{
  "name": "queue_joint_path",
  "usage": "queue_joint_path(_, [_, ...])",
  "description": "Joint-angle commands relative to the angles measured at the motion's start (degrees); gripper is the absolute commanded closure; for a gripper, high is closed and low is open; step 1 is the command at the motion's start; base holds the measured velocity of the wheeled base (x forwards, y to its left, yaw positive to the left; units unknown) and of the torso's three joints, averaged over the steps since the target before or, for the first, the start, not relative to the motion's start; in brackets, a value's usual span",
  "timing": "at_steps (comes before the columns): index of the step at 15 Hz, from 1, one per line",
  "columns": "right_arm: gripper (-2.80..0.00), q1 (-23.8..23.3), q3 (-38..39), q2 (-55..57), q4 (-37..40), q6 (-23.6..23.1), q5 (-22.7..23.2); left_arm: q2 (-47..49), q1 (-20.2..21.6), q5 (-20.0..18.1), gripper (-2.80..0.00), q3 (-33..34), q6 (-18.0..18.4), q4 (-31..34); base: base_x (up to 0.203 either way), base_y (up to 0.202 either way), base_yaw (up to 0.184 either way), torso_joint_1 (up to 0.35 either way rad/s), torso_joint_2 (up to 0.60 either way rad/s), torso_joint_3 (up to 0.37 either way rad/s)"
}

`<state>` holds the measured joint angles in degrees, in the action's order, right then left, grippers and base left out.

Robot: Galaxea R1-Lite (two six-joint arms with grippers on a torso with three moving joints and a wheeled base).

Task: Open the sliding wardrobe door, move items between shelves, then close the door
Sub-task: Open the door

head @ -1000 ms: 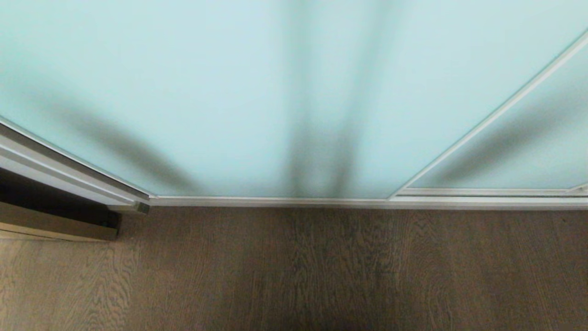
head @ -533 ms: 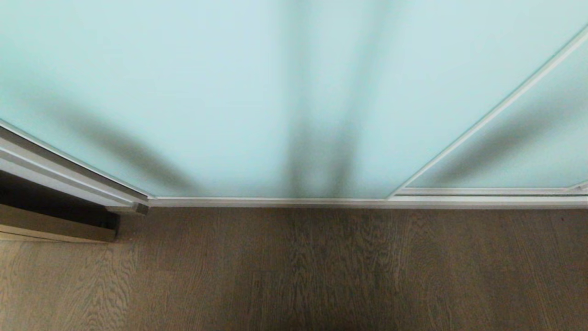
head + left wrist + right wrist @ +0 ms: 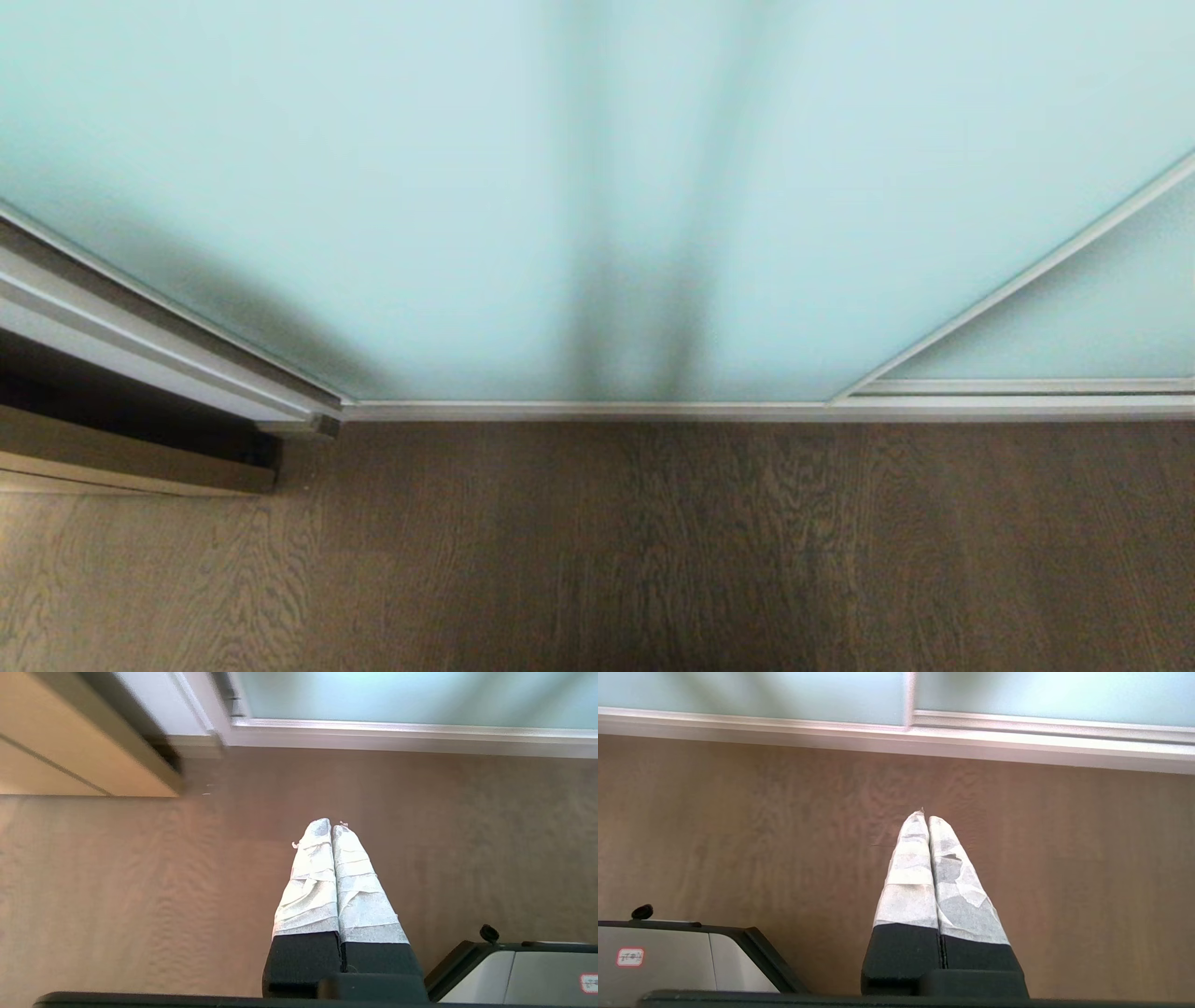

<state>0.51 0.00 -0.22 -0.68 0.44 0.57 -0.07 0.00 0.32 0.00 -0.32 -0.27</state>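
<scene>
The sliding wardrobe door (image 3: 467, 187) is a pale aqua frosted panel in a thin silvery frame, standing closed across the head view. A second aqua panel (image 3: 1102, 317) sits behind its right edge. Neither arm appears in the head view. My left gripper (image 3: 331, 826) hangs over the wooden floor, its taped fingers pressed together with nothing between them. My right gripper (image 3: 925, 818) is the same, shut and empty above the floor, short of the door's bottom rail (image 3: 1017, 749). The items and the shelves are hidden behind the door.
Brown wood-grain floor (image 3: 653, 560) runs up to the door's bottom track (image 3: 597, 409). At the left stands the wardrobe's end frame (image 3: 140, 345) with a light oak door (image 3: 56, 746) beside it. My grey base (image 3: 523, 970) shows near each gripper.
The whole head view has shifted to the right, so the camera has moved leftward along the door. No arm appears in any head frame.
</scene>
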Motion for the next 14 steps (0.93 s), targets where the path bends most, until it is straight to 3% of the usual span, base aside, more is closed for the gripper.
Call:
queue_joint_path(1, [0.0, 0.02, 0.09, 0.04, -0.02, 0.0, 0.03, 0.07, 0.0, 0.03, 0.0, 0.09, -0.03, 0.0, 0.0, 0.196, 0.001, -0.001, 0.0, 0.006])
queue_joint_path(14, [0.0, 0.02, 0.01, -0.04, -0.02, 0.0, 0.04, 0.07, 0.0, 0.03, 0.0, 0.09, -0.03, 0.0, 0.0, 0.194, -0.001, 0.001, 0.0, 0.004])
